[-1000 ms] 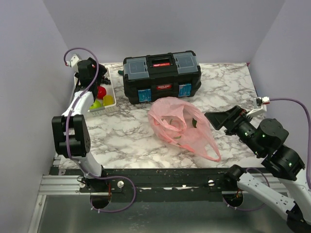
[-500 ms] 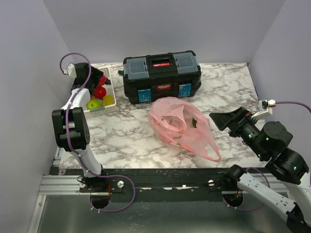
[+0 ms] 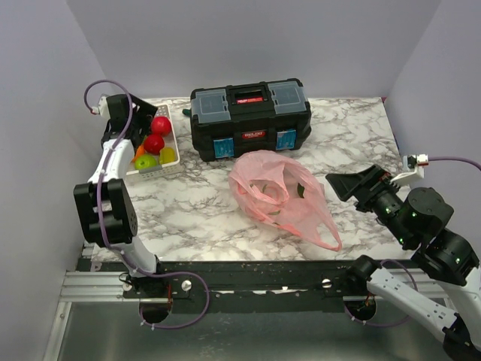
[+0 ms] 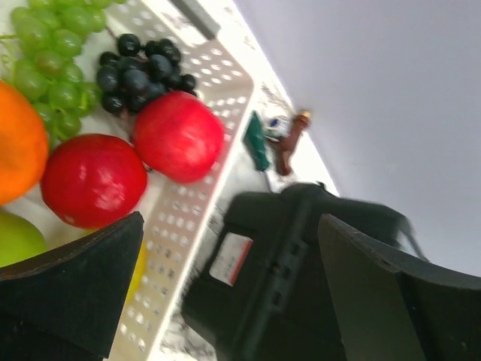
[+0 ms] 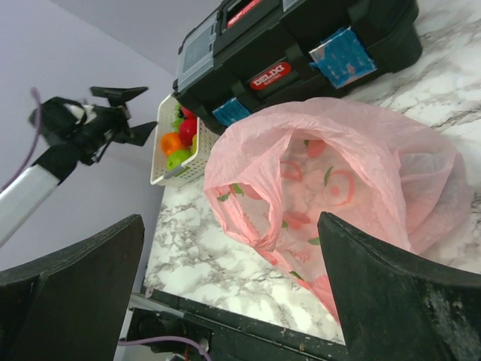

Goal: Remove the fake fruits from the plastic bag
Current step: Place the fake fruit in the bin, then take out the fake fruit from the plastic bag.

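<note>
My left gripper (image 4: pixel 231 222) is spread wide and empty over the basket (image 4: pixel 218 83), where two red apples (image 4: pixel 179 135), an orange (image 4: pixel 15 143) and dark grapes (image 4: pixel 143 71) lie; my right gripper (image 5: pixel 231 219), also spread and empty, hovers near the pink bag (image 5: pixel 331 173), which lies crumpled before the toolbox (image 5: pixel 301 45)

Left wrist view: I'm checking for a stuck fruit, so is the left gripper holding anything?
No, the left gripper stands wide open and empty, with the red apples lying in the white basket beyond it.
</note>
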Robot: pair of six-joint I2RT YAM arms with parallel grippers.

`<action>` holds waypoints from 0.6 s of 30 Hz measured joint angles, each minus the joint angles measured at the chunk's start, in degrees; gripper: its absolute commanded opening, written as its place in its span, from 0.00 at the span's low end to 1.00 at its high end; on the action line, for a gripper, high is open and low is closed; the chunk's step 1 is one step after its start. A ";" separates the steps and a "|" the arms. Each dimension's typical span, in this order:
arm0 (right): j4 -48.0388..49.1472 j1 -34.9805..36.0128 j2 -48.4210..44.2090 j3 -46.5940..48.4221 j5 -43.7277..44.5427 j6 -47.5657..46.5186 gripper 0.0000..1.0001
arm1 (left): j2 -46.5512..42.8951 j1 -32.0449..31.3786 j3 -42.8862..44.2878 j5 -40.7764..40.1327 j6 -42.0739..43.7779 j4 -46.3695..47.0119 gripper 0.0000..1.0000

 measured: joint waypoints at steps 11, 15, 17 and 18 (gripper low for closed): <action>-4.11 0.00 4.13 8.24 7.85 -5.88 1.00 | -25.20 -8.52 -2.58 11.45 10.49 1.09 0.98; -5.42 0.00 5.51 11.61 11.08 -8.59 1.00 | -34.14 -15.58 -2.58 14.03 18.10 1.70 0.98; -5.60 0.00 6.27 13.03 12.48 -9.94 1.00 | -38.58 -17.84 -3.13 15.30 20.39 3.39 0.98; -5.68 0.00 6.67 13.73 13.14 -10.62 1.00 | -41.20 -18.40 -4.00 15.78 21.00 5.11 0.99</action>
